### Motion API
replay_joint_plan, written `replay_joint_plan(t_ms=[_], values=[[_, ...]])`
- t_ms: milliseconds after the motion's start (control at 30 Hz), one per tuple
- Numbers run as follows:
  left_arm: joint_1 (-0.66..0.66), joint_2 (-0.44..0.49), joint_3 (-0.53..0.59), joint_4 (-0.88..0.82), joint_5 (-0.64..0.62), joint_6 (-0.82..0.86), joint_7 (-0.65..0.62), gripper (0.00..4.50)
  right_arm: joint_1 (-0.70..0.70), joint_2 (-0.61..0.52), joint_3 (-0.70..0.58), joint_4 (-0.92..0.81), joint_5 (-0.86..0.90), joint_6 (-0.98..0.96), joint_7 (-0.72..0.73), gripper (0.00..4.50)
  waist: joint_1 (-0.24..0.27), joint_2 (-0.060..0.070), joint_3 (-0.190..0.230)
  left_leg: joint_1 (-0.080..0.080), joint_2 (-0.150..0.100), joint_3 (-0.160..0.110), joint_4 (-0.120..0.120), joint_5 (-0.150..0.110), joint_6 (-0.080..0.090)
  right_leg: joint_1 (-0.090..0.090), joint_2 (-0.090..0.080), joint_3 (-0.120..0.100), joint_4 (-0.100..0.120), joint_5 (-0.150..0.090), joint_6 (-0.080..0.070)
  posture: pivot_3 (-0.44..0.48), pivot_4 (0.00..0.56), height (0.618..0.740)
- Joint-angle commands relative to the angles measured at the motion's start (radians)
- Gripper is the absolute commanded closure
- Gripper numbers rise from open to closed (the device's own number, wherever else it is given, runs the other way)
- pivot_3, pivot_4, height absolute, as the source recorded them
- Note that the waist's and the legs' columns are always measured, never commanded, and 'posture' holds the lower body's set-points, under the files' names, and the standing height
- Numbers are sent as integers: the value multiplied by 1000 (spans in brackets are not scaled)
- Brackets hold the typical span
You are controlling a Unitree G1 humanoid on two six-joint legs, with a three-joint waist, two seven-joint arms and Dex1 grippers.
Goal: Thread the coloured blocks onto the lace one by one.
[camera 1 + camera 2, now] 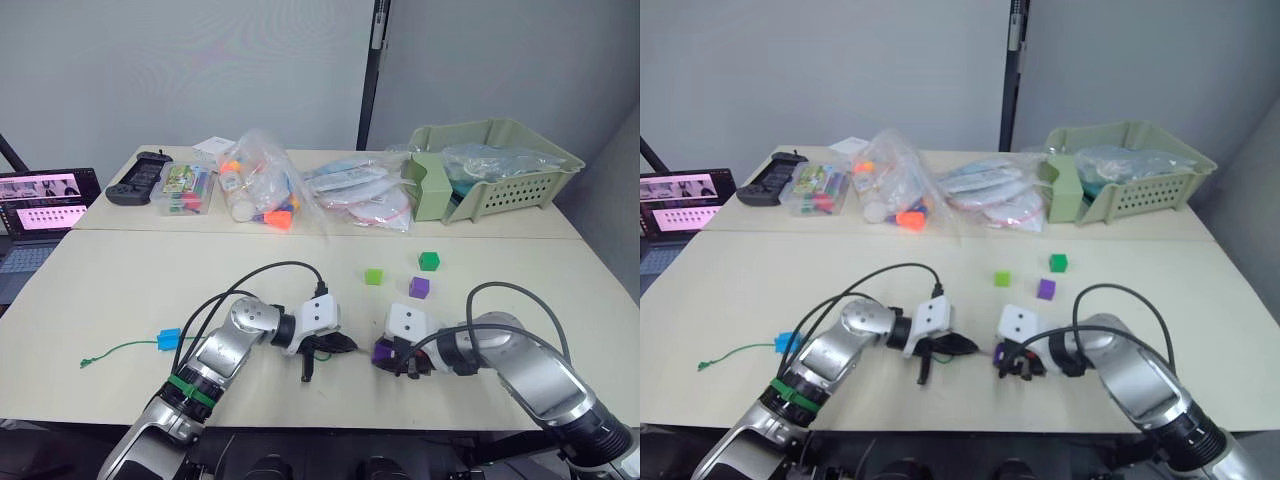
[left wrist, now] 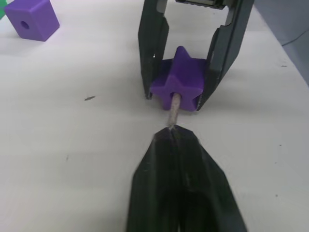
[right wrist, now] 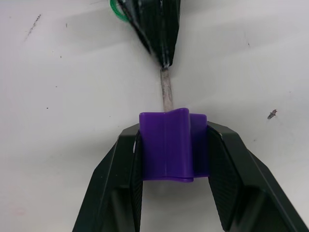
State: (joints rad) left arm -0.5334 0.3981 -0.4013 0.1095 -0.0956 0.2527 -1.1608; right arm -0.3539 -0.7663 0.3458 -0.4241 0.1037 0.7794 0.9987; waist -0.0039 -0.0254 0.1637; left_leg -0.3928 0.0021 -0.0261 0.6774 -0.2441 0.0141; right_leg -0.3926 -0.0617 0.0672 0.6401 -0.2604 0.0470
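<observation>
My right gripper (image 3: 173,133) is shut on a purple star-shaped block (image 3: 166,145), low over the table near its front edge. My left gripper (image 2: 171,131) is shut on the lace's stiff pale tip (image 2: 174,107), which points into the hole of the purple block (image 2: 179,82). The green lace (image 1: 120,350) trails left across the table with a blue block (image 1: 168,338) on it. A light green block (image 1: 373,276), a dark green block (image 1: 429,261) and a purple cube (image 1: 419,288) lie loose beyond the grippers.
At the back stand a pale green basket (image 1: 520,140), clear bags of toys (image 1: 260,190), a clear box (image 1: 187,190) and a black controller (image 1: 140,178). A laptop (image 1: 40,210) sits at far left.
</observation>
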Motion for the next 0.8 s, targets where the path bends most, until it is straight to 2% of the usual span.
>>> replay_joint_plan(t_ms=[33, 367, 500, 667, 800], values=[[-19, -11, -3, -1, 6, -25, 6, 4478, 19, -13, 8, -24, 26, 26, 9, 3176, 0, 0, 0, 0, 0, 0, 0, 0, 0, 0, 0, 0, 0, 0, 0, 0, 150, 740], [-20, -58, -38, -43, 0, -5, 3, 4478, 12, -6, 12, -38, 28, 46, 5, 3176, 0, 0, 0, -1, 0, 0, 0, 0, 0, 0, 0, 0, 0, 0, 0, 0, 150, 740], [-31, -96, -64, -11, 21, -22, 23, 4478, 7, -2, 14, -40, 28, 52, 3, 3176, 1, 0, 0, -1, 0, 0, 0, 0, 0, 0, 0, 0, 0, 0, 0, 0, 150, 740], [-40, -92, -59, -3, 29, -22, 25, 4478, 5, 2, 17, -42, 29, 58, 1, 3176, 2, 0, 0, -1, 0, 0, 1, 0, 0, 0, 0, 0, 0, 0, 0, 0, 150, 740], [-37, -72, -16, -34, -6, -6, 14, 3363, 8, 3, 17, -39, 28, 57, -3, 3176, 2, 0, 0, -1, 0, 0, 1, 0, 0, 0, 0, 0, 0, 0, 0, 0, 150, 740]])
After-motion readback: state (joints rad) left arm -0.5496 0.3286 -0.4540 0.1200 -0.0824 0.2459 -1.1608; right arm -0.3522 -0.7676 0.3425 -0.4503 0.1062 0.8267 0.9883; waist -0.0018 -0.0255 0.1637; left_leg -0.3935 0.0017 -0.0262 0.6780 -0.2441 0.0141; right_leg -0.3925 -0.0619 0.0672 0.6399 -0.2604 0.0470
